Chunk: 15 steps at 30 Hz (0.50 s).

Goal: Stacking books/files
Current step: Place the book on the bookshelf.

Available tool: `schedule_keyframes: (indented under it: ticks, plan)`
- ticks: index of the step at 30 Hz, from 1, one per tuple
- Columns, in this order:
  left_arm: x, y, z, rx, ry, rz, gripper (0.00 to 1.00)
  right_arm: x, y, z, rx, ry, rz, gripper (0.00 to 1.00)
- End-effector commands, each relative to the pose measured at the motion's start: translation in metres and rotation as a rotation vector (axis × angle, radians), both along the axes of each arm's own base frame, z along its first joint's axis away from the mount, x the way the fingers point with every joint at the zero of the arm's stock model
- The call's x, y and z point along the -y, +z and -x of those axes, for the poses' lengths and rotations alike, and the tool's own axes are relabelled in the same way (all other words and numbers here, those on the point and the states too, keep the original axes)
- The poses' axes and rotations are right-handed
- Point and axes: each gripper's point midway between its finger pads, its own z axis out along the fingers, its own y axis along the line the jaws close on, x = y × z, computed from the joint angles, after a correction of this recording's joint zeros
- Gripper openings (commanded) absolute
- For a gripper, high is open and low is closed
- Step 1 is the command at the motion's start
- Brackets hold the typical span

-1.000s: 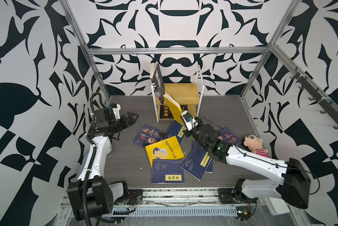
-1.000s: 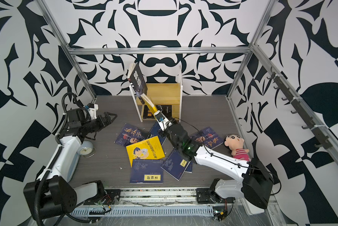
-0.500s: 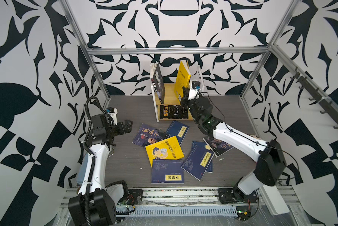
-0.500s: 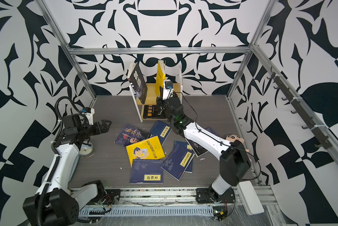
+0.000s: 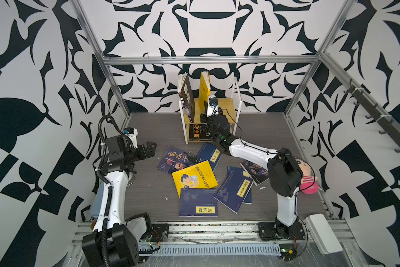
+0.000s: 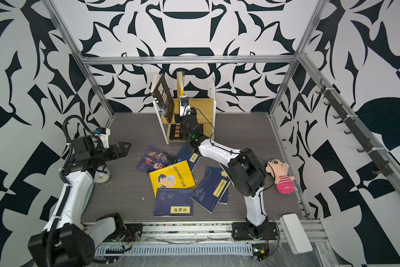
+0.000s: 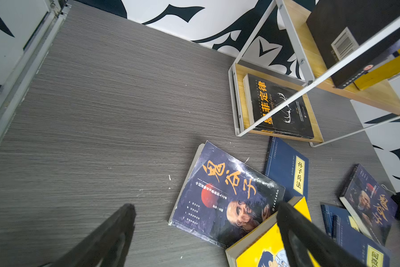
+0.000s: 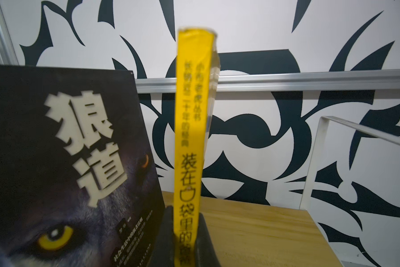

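Observation:
My right gripper (image 8: 186,231) is shut on the spine of a yellow book (image 8: 192,138), holding it upright on the wooden top board of the shelf (image 5: 226,108). A black wolf-cover book (image 5: 187,99) leans right beside it. Scattered flat on the floor are a purple-blue book with an old man's face (image 5: 174,159), a yellow cartoon book (image 5: 194,178), four navy books (image 5: 197,203) (image 5: 209,153) (image 5: 234,191) and a second purple-blue one (image 5: 255,172). My left gripper (image 5: 153,149) hangs open above the floor, just left of the books, holding nothing.
A black book (image 5: 197,131) lies on the shelf's lower board. A plush doll (image 6: 278,175) lies by the right arm's elbow. A small clock (image 6: 100,178) sits beside the left arm. A white flat box (image 5: 321,231) rests at the front right rail.
The right arm swung from over the floor books up to the shelf, carrying the yellow book, which now stands upright on the top board. The left gripper dropped slightly.

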Motion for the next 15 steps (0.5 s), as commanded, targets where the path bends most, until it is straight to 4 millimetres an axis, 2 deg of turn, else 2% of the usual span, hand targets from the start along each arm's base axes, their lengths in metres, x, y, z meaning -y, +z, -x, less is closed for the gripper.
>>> schedule_keyframes:
  ticks: [1,7,15]
  plan:
    - [0.004,0.003,0.001,0.003,-0.014,0.024,1.0,0.004,0.073,0.018,0.173,-0.009,-0.12,0.0]
    - [0.004,0.002,0.001,0.002,-0.014,0.021,1.0,-0.018,0.075,0.031,0.176,0.034,-0.112,0.0]
    - [0.003,0.001,0.001,-0.001,-0.011,0.021,1.0,-0.023,0.066,0.034,0.139,0.041,-0.128,0.0]
